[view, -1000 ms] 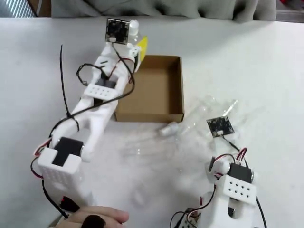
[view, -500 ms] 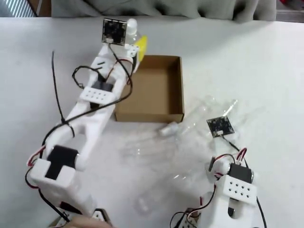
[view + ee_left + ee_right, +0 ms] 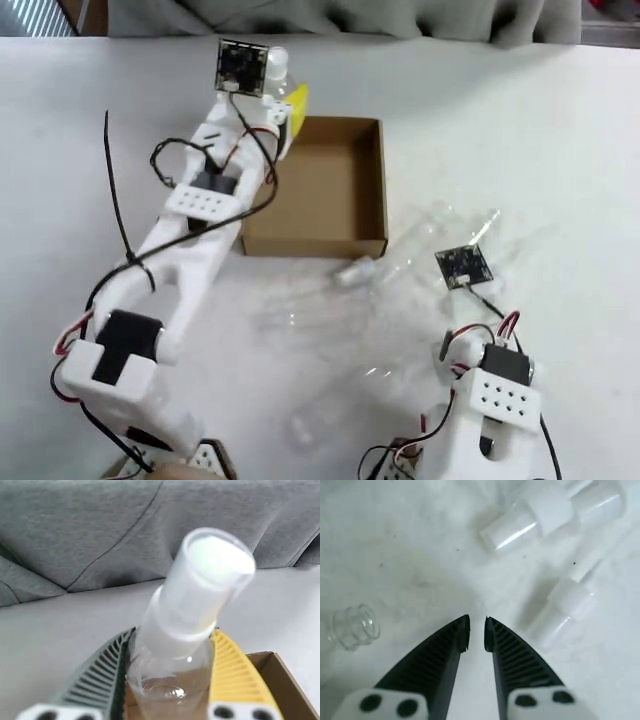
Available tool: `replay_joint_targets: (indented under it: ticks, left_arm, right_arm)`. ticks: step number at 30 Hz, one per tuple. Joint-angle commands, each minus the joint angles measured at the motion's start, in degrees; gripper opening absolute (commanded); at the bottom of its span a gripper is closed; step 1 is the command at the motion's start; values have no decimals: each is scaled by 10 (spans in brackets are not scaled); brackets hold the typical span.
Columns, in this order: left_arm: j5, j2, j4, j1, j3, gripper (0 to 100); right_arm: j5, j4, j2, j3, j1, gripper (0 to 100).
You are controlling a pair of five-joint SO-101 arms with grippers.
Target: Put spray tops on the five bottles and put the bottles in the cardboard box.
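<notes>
- Left jaws clamp one bottle [image 3: 190,610], its spray top already on, at the upper left of the high view, just beside the cardboard box [image 3: 378,180].
- Right jaws stand parted by a crack, holding nothing, over the bench [image 3: 540,130].
- No bottle lies in the box yet; other bottles [image 3: 415,245] lie on the bench, so most of the job seems left.

Cardboard box [image 3: 330,185]: top reachable from right and near sides; floor looks bare. Left arm [image 3: 205,200] lies along box's left wall and blocks that side. Left gripper [image 3: 172,647], clamped on bottle [image 3: 195,600], sits just off far-left corner. Clear bottles [image 3: 400,255] strewn on tabletop [image 3: 520,130] by box's near-right corner, hard to count, crowd that approach. Right gripper [image 3: 476,630], jaws narrowly apart, over bare patch; spray tops [image 3: 520,522] ahead, small clear piece [image 3: 355,626] beside. Tabletop right of box free.
</notes>
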Motion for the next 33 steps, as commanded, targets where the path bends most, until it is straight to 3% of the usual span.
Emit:
replay_joint_targets:
  ticks: [1, 14, 33]
  left_arm:
    - [-4, -38, 1, 3, -6, 24]
    - [-4, 63, 1, -2, -72, 24]
    - [-4, 75, 1, -5, -71, 24]
  right_arm:
    - [5, -8, -11, -5, 5, 49]
    - [5, -8, -11, -5, 5, 49]
    - [5, -9, -15, 0, 5, 49]
